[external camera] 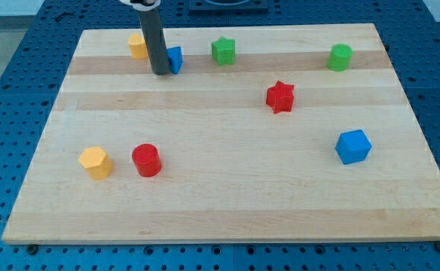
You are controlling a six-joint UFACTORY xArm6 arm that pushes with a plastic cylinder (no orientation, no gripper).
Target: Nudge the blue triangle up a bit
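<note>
My tip [160,72] – a bare rod, pinching nothing – touches the left side of the blue triangle [175,59] near the board's top, seemingly; a push from here could slide it sideways – toward the green block [223,51].

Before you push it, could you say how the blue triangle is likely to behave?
The blue triangle looks rigid and flat-based, so it probably slides rather than rolls. My tip sits at its left side, off-centre, so it may twist. It seems small and light, and the board looks smooth.
</note>
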